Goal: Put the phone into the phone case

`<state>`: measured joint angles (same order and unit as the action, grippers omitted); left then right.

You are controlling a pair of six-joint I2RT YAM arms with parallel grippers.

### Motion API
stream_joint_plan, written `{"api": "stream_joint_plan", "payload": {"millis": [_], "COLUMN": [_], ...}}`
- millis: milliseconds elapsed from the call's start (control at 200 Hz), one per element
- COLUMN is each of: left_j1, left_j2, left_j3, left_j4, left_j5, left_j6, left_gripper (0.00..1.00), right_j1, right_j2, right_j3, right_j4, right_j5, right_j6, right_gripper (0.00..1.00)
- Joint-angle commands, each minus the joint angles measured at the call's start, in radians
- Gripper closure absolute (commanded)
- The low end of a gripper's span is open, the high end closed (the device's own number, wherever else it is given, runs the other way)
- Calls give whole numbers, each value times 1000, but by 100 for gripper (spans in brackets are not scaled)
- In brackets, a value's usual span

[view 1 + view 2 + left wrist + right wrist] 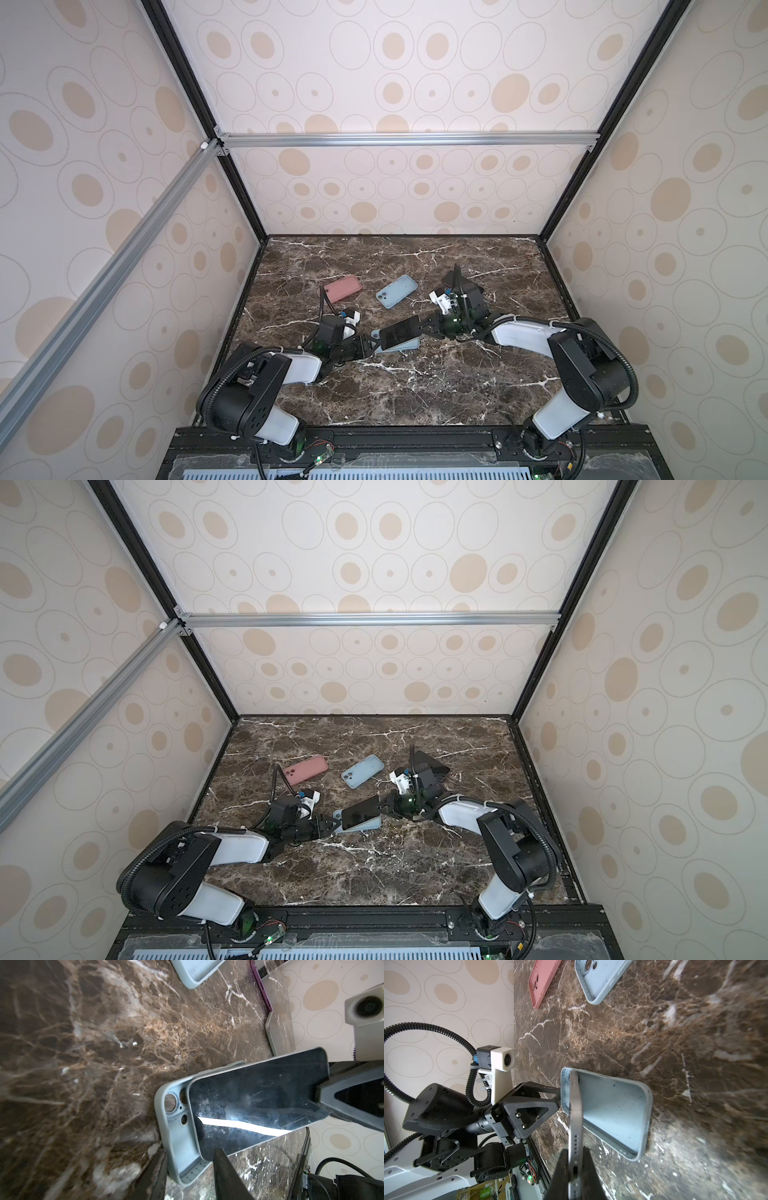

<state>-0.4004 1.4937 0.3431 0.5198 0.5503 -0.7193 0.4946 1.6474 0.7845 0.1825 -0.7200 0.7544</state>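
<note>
A dark-screened phone [401, 331] [361, 810] hangs tilted over a light blue phone case [408, 345] [368, 825] lying open side up on the marble table. My right gripper [422, 328] [575, 1150] is shut on the phone's port end. The phone's far corner [574, 1078] dips into the case [612, 1113] at its camera-hole end. My left gripper [372, 343] [190, 1153] is at that same end. Its fingers are either side of the case's corner [178, 1147], beside the phone [259, 1105].
A pink case [343, 287] [542, 982] and a second light blue case [397, 291] [602, 978] lie farther back. Two more flat phones [261, 987] [278, 1032] lie at the back right. Patterned walls close in the table [415, 395] on three sides.
</note>
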Motion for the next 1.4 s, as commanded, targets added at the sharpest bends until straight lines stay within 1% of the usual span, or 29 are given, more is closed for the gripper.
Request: {"api": "stream_joint_plan", "payload": {"millis": [0,230,625,910,1165,1270,1396], "left_j1": [-9,-11,-12,-14,-14,-14,-13], "left_j2": [19,17,47,48,42,40,35], "left_j3": [10,13,17,9,5,2,-1], "left_j4": [-21,-15,12,26,24,23,22], "left_j5": [-11,-6,10,17,16,16,14], "left_j6": [-1,-3,-7,-11,-7,-5,-6], "left_gripper": [62,62,64,65,66,68,68], "right_j1": [14,16,26,39,49,54,61], "right_j2": [29,73,130,153,168,174,175], "right_j3": [20,30,56,68,93,107,123], "right_j4": [28,64,74,65,10,-13,-47], "right_j5": [-12,-25,-36,-30,4,21,40], "right_j6": [21,42,51,47,21,11,-6], "right_gripper": [100,100,100,96,92,90,88]}}
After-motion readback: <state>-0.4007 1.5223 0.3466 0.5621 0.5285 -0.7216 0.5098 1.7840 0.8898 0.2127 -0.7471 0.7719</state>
